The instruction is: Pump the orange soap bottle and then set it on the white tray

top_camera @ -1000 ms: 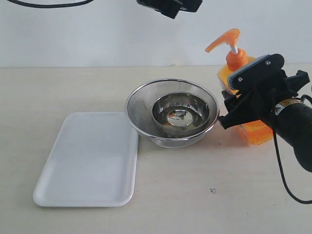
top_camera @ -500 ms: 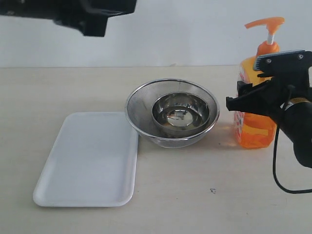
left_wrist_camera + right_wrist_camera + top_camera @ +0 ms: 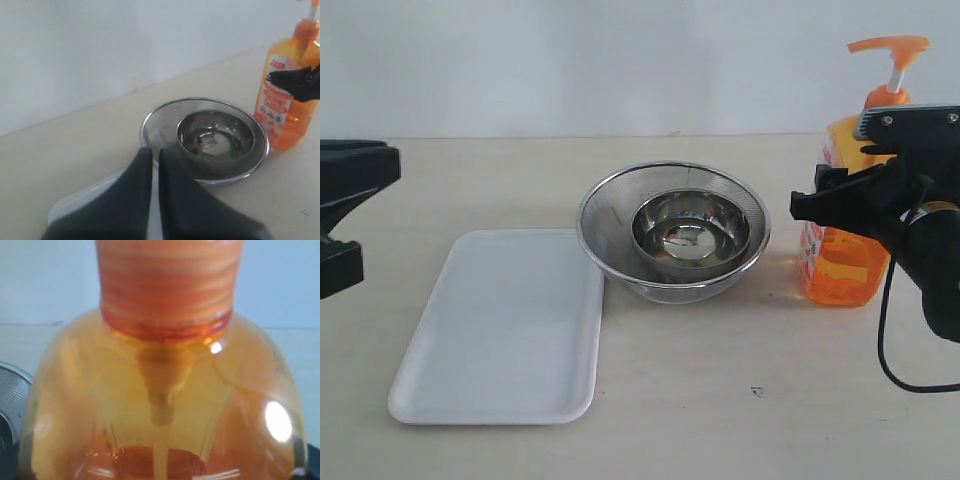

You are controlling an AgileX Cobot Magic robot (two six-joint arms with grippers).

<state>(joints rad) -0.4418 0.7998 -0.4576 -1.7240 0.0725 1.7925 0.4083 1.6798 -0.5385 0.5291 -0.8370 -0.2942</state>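
Far left edge of the exterior view: black bulk of the left arm [image 3: 350, 170], well above the tabletop [image 3: 720, 430]. Best seen from its own wrist camera, the left gripper [image 3: 154, 160]: both dark fingers pressed flat together, no gap, nothing between them, tips toward the bowls.

Lower left of the frame: the white tray [image 3: 500, 340], flat on the table, bare, long side running away from the camera. Upper right corner close against the foot of the strainer; touching or only beside it, cannot tell.

Centre: round steel mesh strainer [image 3: 610, 215], upright, with a smaller shiny steel bowl [image 3: 645, 240] nested inside.

Right of centre: the orange soap bottle [image 3: 840, 280], upright, base on the table, just beside the strainer's right rim and well apart from the tray. At the upper right, pump head [image 3: 890, 45] raised on its white stem, spout pointing left.

Right edge: the right gripper [image 3: 860, 160], jaws spread wide and clamped on the bottle's upper body, one black finger across the near face, the other higher, by the shoulder. On the right wrist camera, orange shoulder and ribbed collar, filling most of the frame, the strainer's edge at the left. Below the right arm [image 3: 935, 270], a black cable [image 3: 885, 340] looping toward the lower right corner.
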